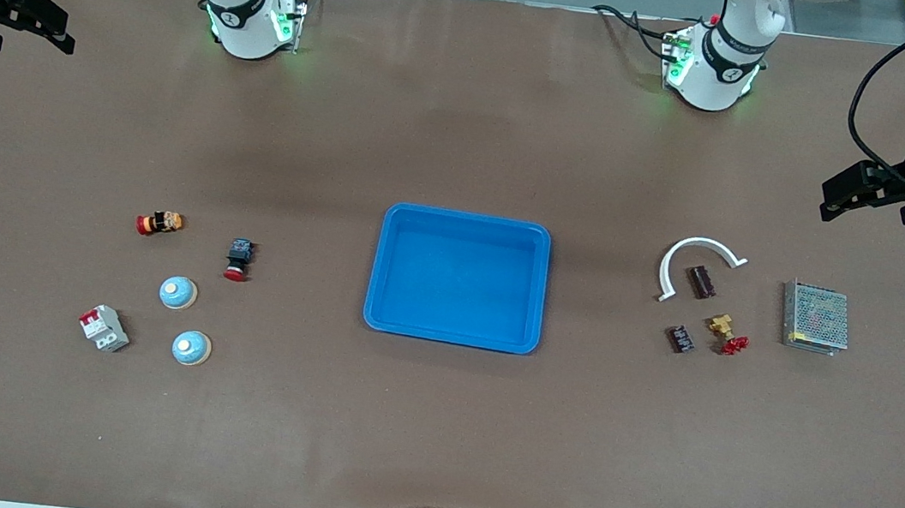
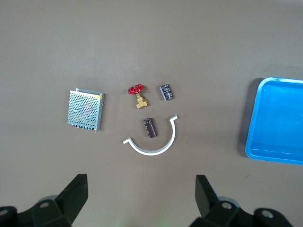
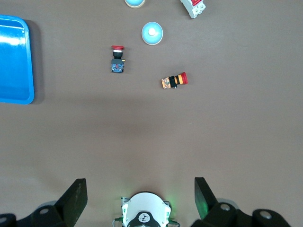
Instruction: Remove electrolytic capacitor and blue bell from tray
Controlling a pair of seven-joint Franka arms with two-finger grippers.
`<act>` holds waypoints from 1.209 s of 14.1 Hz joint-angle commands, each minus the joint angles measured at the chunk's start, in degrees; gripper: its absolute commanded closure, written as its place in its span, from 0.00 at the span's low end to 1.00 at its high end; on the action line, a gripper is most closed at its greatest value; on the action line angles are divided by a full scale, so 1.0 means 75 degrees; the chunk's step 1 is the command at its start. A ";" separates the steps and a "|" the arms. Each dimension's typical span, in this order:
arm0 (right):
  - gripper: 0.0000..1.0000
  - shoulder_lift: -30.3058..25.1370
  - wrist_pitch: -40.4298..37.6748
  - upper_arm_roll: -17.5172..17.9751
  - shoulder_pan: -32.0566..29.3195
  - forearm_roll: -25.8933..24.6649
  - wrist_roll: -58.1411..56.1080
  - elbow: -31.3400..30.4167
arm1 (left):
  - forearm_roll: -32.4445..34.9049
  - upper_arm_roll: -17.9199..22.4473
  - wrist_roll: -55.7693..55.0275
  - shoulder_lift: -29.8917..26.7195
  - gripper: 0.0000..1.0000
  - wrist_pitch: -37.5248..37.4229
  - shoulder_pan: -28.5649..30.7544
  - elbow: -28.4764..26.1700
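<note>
The front view alone takes in the whole brown, matte table (image 1: 429, 441) with the blue plastic tray (image 1: 452, 330), a shallow rounded rectangle, at its middle. Toward the left arm's end lie two dark ribbed capacitors (image 1: 703, 282) (image 1: 681, 338), one inside the curve of a white plastic arc (image 1: 699, 246), the other nearer the front camera beside a brass valve with a red handle (image 1: 726, 333), and a perforated metal box (image 1: 816, 317) closest to that end. Toward the right arm's end sit two domed blue bells (image 1: 177, 292) (image 1: 191, 348) on pale bases, a black push button with a red cap (image 1: 239, 259), an orange-and-black button (image 1: 160, 223) and a white breaker with red switches (image 1: 104, 328). The left wrist view shows the box's mesh grid, the capacitors (image 2: 150, 127) (image 2: 166, 91) and about half of the tray, with the left gripper (image 2: 141, 194) high over bare table, its black fingers spread wide and holding nothing. The right wrist view shows one bell (image 3: 152, 33) whole and the other cut off at the frame's edge, plus the right arm's own base; the right gripper (image 3: 141, 194) hangs likewise, fingers apart and empty, over the table at its arm's end
</note>
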 commanded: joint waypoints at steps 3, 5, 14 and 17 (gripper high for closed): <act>0.00 -0.0197 0.0045 0.0094 -0.0124 -0.0063 -0.0082 -0.0122 | -0.0041 -0.0023 -0.0007 0.0051 0.00 -0.0111 -0.0020 0.0154; 0.00 -0.0185 0.0057 0.0094 -0.0124 -0.0074 -0.0082 -0.0122 | -0.0041 -0.0023 -0.0007 0.0051 0.00 -0.0111 0.0015 0.0154; 0.00 -0.0197 0.0022 0.0012 -0.0018 -0.0086 -0.0082 -0.0110 | -0.0029 -0.0023 -0.0019 0.0051 0.00 -0.0123 0.0015 0.0142; 0.00 -0.0197 0.0022 0.0011 0.0005 -0.0086 -0.0082 -0.0110 | -0.0029 -0.0023 -0.0019 0.0051 0.00 -0.0111 0.0004 0.0142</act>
